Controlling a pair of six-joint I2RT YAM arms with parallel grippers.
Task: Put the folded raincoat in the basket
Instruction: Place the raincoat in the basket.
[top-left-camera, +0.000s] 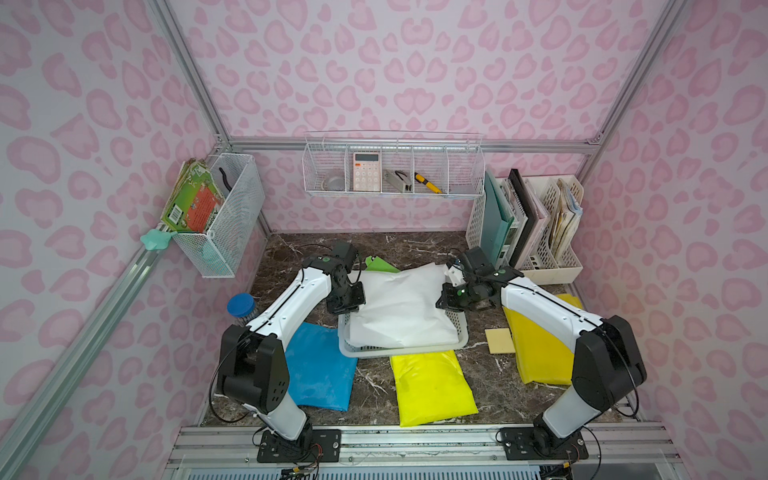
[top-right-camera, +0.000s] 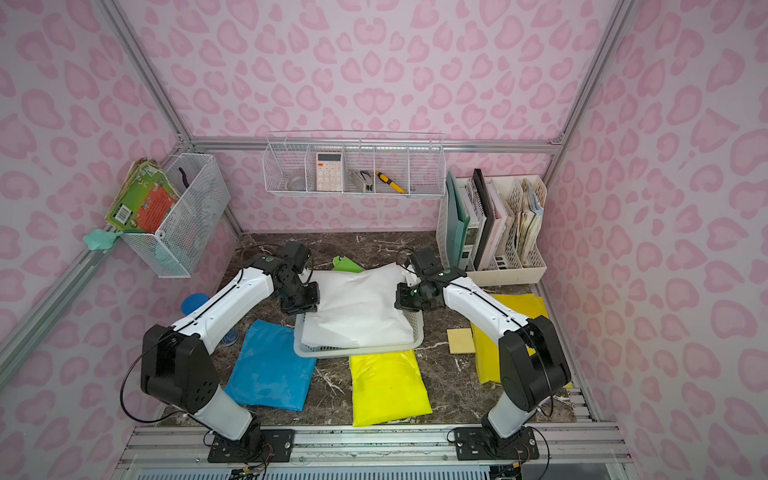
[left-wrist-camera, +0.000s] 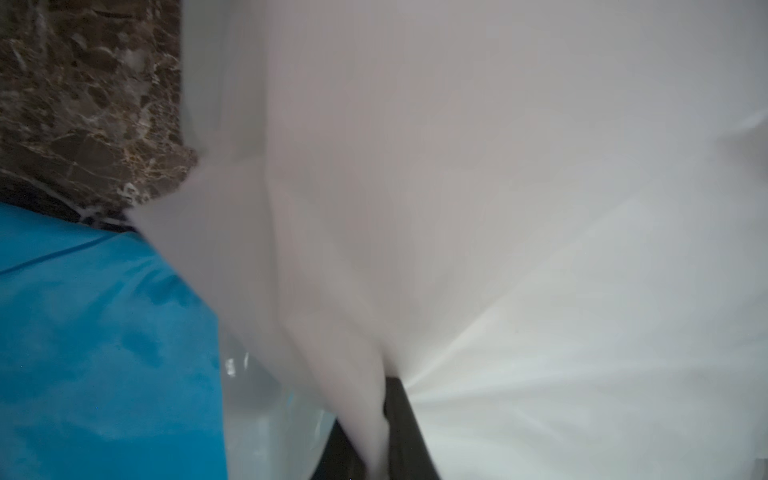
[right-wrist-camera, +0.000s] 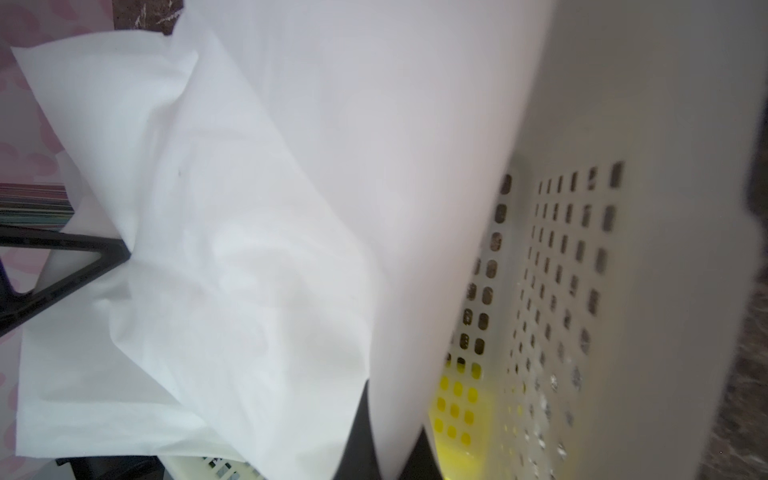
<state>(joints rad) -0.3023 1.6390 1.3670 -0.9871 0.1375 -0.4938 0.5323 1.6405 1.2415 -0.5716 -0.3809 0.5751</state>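
While the left claw (top-left-camera: 355, 305) and right claw (top-left-camera: 441, 300) pinch its side edges, the raincoat (top-left-camera: 401, 307) slopes into the basket (top-left-camera: 399, 353), overhanging the far rim.

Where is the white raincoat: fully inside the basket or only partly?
Partly in: the white raincoat has its near end inside the basket, its far end sticking out beyond it, held by left pincer and right pincer.

Arms: left white-and-black robot arm (top-left-camera: 286, 303) reaches from near-left base toward far centre, wrist turned inward. The left gripper (left-wrist-camera: 374, 424) is pinched tight on the left edge of the white folded raincoat (top-left-camera: 399, 307). The right white-and-black robot arm (top-left-camera: 548, 309) mirrors it, with the right gripper (right-wrist-camera: 392, 419) clamped on the right edge.
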